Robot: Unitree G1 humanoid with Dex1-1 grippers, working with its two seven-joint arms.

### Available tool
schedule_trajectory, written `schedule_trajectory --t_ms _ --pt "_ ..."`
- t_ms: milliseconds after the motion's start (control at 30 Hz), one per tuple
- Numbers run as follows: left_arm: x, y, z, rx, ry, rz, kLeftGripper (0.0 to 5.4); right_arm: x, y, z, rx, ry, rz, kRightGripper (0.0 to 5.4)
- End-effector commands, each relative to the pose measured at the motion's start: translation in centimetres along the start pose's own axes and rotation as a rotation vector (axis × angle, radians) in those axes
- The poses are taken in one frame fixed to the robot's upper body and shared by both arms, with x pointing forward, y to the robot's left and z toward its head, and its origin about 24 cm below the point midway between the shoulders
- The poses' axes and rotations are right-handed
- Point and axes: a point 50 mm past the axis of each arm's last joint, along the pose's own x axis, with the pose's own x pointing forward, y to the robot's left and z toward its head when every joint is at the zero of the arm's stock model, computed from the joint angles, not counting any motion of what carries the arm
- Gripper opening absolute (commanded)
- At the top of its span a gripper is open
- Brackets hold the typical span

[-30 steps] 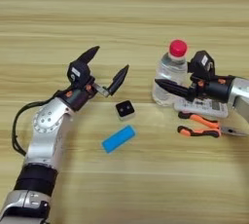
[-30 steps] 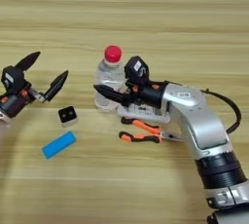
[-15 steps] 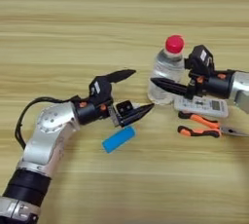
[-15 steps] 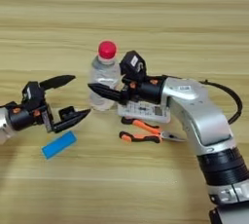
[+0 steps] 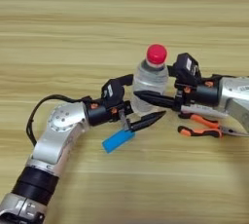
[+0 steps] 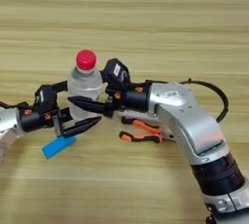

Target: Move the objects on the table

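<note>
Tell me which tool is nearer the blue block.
Left. The left tool reaches just above and right of the blue block; the right tool is farther up, at the bottle.

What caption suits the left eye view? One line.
Right gripper holds the red-capped bottle upright while the open left gripper reaches toward its base, near a blue block and orange pliers.

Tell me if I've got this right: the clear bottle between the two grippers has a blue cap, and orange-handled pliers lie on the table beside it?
Not quite: the bottle's cap is red, not blue, as the left eye view shows. The blue thing is a small block on the table. The orange-handled pliers do lie beside it.
</note>
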Motion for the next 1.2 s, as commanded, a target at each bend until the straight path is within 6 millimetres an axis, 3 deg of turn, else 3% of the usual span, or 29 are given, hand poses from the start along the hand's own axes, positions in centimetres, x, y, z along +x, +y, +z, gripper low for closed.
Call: schedule_trajectory --t_ms 33,633,1100,1200 --pt "0.36 0.12 0.52 0.019 -0.003 -0.018 4.89 0.21 0.48 0.80 -0.018 -0.033 0.026 3.17" --pt "0.23 0.08 0.82 0.029 -0.012 -0.016 3.37 0.06 0.36 0.42 -0.033 -0.020 0.028 3.17" --pt "0.18 0.16 0.78 0.031 -0.015 -0.009 3.27 0.00 0.61 0.37 -0.045 -0.027 0.053 3.17" --pt "0.17 0.20 0.76 0.031 -0.015 -0.006 3.26 -0.01 0.69 0.38 -0.046 -0.034 0.057 3.59"
